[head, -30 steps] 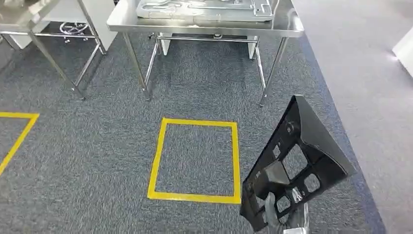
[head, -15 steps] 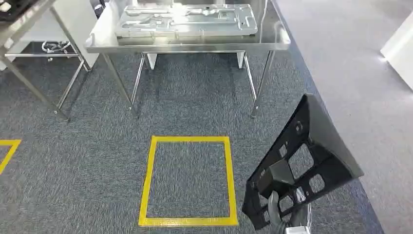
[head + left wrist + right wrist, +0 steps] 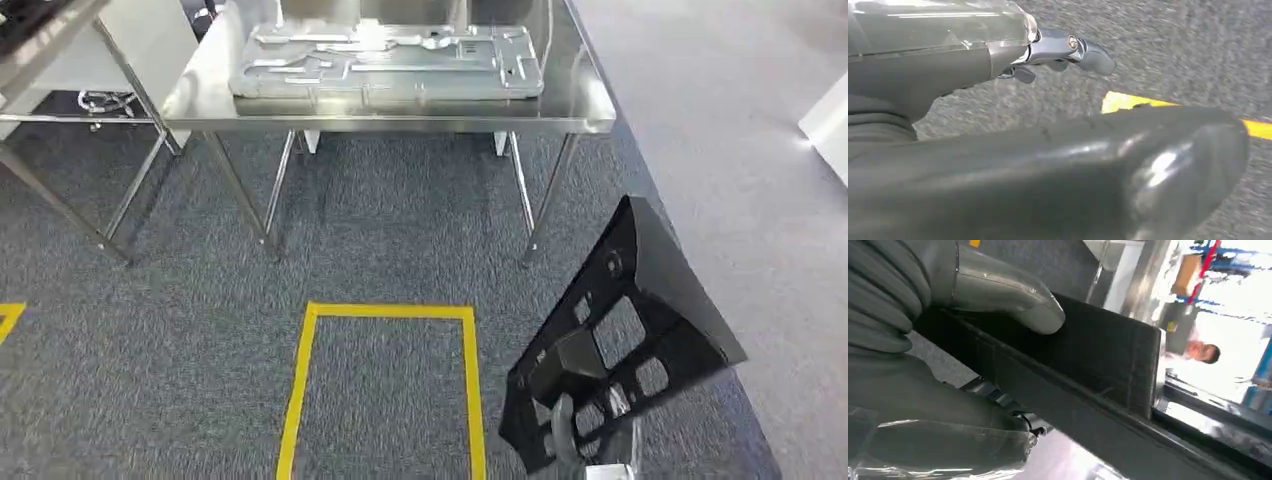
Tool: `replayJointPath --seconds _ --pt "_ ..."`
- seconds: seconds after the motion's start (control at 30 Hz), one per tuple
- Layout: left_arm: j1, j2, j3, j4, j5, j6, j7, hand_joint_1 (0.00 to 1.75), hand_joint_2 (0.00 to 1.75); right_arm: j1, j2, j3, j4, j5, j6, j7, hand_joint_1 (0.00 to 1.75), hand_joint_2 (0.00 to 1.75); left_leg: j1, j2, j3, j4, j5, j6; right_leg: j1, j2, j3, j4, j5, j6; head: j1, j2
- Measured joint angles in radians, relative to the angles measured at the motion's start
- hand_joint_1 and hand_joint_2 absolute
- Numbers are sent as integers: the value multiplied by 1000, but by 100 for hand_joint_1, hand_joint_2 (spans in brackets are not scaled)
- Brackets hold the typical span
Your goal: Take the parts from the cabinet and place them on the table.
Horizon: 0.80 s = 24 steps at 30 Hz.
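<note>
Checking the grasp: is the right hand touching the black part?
Touching. In the right wrist view the right hand has its thumb pressed flat on the black part, with its fingers underneath.

right hand (image 3: 568, 440) mostly hidden behind black part (image 3: 625, 340), yellow floor square (image 3: 385, 390) cut off

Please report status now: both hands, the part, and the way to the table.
Right hand grips black part. Left hand holds nothing. Steel table ahead, already bearing a grey panel. Carpet between looks unobstructed.

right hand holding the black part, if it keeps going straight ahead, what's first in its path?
Probably bare carpet, then the steel table's right front leg. The right hand grips the black part; depth unclear.
</note>
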<state>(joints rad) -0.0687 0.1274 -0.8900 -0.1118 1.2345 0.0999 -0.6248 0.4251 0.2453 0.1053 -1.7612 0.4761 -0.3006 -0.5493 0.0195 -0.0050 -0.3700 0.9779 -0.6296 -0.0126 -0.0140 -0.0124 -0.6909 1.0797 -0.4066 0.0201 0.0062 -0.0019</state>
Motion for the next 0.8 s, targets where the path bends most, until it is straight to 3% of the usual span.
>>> replayJointPath --seconds 0.03,0.07,0.13,0.17,0.23,0.27,0.3,0.33,0.37,0.4,0.43,0.47,0.5,0.53,0.6,0.63,0.67,0.73,0.77,0.8 --pt "0 0 -2 0 2 0 1 0 0 -1 1 -2 -2 0 -8 2 175 175 1 1 20 11 15 -9 -3 3 12 -8 -11 -11 1 0" --pt "-5 0 -5 0 3 0 2 0 0 -7 3 -6 -6 -1 -19 5 175 175 2 0 11 47 44 -15 -1 7 29 -13 -22 -20 0 0" --pt "-8 0 -8 0 7 0 3 0 0 -10 10 -17 -16 -2 -42 14 175 175 5 0 -68 200 98 -20 -5 8 73 -31 -40 -38 -4 0" --pt "-10 -1 -13 0 11 0 4 0 0 -15 14 -24 -20 -3 -56 17 175 175 6 0 -122 272 86 -21 -3 9 89 -37 -52 -44 -9 0" --pt "-7 -1 -21 0 18 0 6 0 0 -29 22 -49 -33 6 -110 38 175 175 5 0 -202 335 -20 -24 -1 15 116 -41 -75 -47 -9 0" --pt "-5 -1 -22 0 23 0 6 0 0 -41 27 -64 -39 13 -146 58 175 175 4 0 -233 335 -77 -24 1 20 131 -41 -88 -48 -9 0" --pt "-2 0 -24 0 24 0 7 0 0 -54 28 -76 -44 17 -170 73 175 175 4 0 -254 319 -108 -22 2 24 147 -41 -101 -48 -9 0" --pt "-1 0 -29 0 26 0 8 0 0 -68 30 -95 -52 21 -202 89 175 175 3 0 -267 280 -109 -20 3 28 167 -41 -117 -46 -9 0" --pt "-1 0 -34 0 27 0 8 0 0 -80 30 -105 -58 26 -229 96 175 175 1 0 -271 225 -71 -12 5 28 187 -41 -133 -44 -9 0" --pt "0 0 -39 0 31 -1 9 0 0 -93 30 -112 -65 30 -244 98 175 175 -1 1 -271 161 18 -3 6 28 205 -42 -148 -42 -9 0" --pt "5 0 -44 1 32 -1 11 0 0 -112 30 -119 -68 31 -257 103 175 175 -7 5 -272 107 168 12 5 29 217 -44 -162 -41 -8 0" --pt "6 1 -47 2 34 -2 14 0 0 -132 29 -123 -68 31 -262 110 175 175 -12 5 -270 98 188 12 9 37 234 -40 -175 -33 -7 0" --pt "5 0 -48 1 36 -3 16 0 0 -148 29 -124 -69 31 -265 118 175 175 -16 7 -251 97 164 14 9 38 243 -50 -184 -24 -10 0" --pt "0 -1 -50 1 38 -3 16 0 0 -161 29 -124 -74 31 -267 124 175 175 -16 3 -239 82 161 24 8 36 266 -45 -178 -16 -9 0" --pt "-10 -2 -57 1 41 -3 19 0 0 -186 29 -124 -78 31 -274 134 175 175 -9 -6 -198 62 156 41 8 33 251 6 -148 -1 -11 0" --pt "-11 -2 -62 1 41 -3 21 0 0 -195 29 -124 -78 31 -275 137 175 175 -9 -4 -181 53 150 48 5 27 230 57 -145 -1 -5 0" --pt "-11 -2 -65 1 42 -3 21 0 0 -205 28 -124 -79 31 -276 141 175 175 -9 -4 -175 48 147 51 5 25 197 105 -159 3 -4 0" --pt "-9 -2 -71 1 43 -3 23 0 0 -222 23 -122 -73 26 -274 162 175 175 -8 -5 -166 48 142 53 0 24 101 209 -244 13 -4 0" --pt "-7 -2 -74 1 47 0 24 0 0 -229 18 -122 -68 26 -271 170 175 175 -8 -6 -163 48 136 51 -3 23 64 234 -272 18 -3 0" --pt "-6 -2 -76 1 52 3 24 0 0 -238 13 -121 -63 26 -265 174 175 175 -8 -7 -157 48 129 49 -4 22 41 230 -274 18 -4 0"
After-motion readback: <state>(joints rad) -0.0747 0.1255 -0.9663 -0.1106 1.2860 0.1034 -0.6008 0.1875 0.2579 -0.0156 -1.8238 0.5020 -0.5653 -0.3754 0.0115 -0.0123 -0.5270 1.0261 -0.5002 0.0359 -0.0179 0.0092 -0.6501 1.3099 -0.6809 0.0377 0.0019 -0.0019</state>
